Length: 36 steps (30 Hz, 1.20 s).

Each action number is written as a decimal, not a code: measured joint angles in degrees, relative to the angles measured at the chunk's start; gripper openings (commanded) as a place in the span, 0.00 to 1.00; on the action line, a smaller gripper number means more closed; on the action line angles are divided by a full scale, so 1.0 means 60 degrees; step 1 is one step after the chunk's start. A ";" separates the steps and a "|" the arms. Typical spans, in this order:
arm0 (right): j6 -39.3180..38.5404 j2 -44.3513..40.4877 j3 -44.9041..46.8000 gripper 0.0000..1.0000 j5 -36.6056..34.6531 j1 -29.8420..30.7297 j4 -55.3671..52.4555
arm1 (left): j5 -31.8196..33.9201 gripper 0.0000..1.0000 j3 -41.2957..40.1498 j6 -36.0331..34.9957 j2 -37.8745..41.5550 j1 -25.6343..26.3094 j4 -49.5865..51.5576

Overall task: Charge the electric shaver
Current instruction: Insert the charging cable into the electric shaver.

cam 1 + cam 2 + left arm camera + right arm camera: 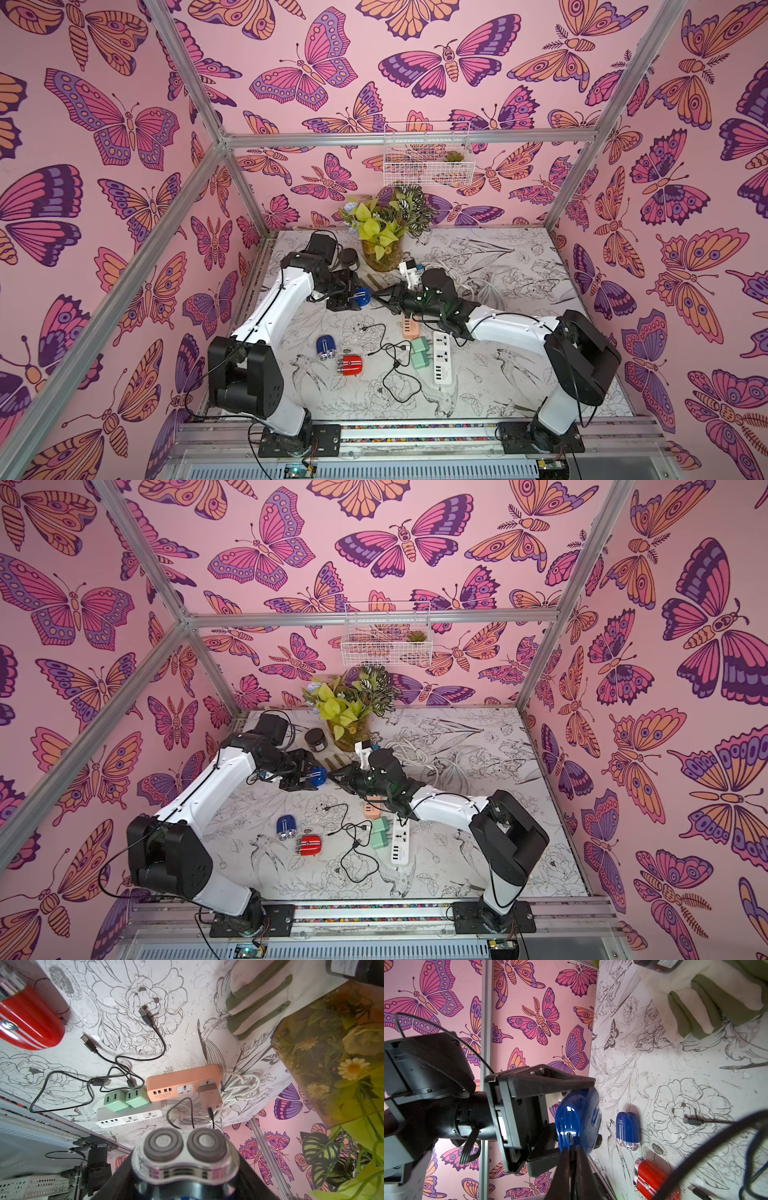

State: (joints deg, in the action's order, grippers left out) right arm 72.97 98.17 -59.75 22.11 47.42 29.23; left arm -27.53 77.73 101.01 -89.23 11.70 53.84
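Observation:
A blue electric shaver [362,297] [318,776] hangs above the table's back middle, with my left gripper [360,300] [185,1178] shut on its body. Its two round heads [185,1145] face the left wrist camera. My right gripper [376,296] [573,1148] is shut on the plug of a black cable. The plug's tip sits right at the small charging port [570,1137] in the shaver's end; whether it is seated I cannot tell. A black cable [211,1115] runs from a pinkish adapter [209,1097] plugged into the orange power strip [182,1084].
A second blue shaver [325,347] and a red one [350,365] lie at front left of centre. Loose black cables [395,361], two green adapters [419,353] and a white power strip [442,359] lie mid-table. A plant vase [382,253], dark jar [348,258] and coiled white cord [486,282] stand behind.

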 measured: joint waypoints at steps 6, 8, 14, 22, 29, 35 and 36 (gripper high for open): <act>-0.0189 0.0066 -0.0237 0.00 0.0000 -0.0004 -0.0302 | 0.0084 0.00 0.0000 0.0000 -0.0004 0.0058 -0.0007; -0.0219 0.0066 -0.0251 0.00 0.0000 -0.0004 -0.0368 | 0.0095 0.00 0.0000 0.0000 -0.0004 0.0062 -0.0007; -0.0390 0.0066 -0.0277 0.00 0.0004 -0.0004 -0.0528 | 0.0160 0.00 0.0000 0.0000 -0.0007 0.0091 0.0004; -0.0994 0.0066 -0.0616 0.00 -0.0036 -0.0004 -0.1275 | 0.0215 0.00 0.0000 0.0000 -0.0022 0.0117 0.0000; -0.1534 0.0066 -0.0973 0.00 -0.0069 0.0000 -0.1982 | 0.0219 0.00 0.0000 0.0000 -0.0025 0.0124 -0.0007; -0.1745 0.0066 -0.1140 0.00 -0.0109 0.0015 -0.2364 | 0.0284 0.00 0.0047 0.0000 -0.0098 0.0208 0.0000; -0.1749 0.0066 -0.1162 0.00 -0.0113 0.0015 -0.2422 | 0.0306 0.00 0.0069 0.0000 -0.0117 0.0233 0.0007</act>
State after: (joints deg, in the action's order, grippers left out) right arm 62.48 98.56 -66.72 21.43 47.51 14.70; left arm -25.69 78.15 101.01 -89.93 13.10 53.89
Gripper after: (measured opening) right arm 0.085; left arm 0.600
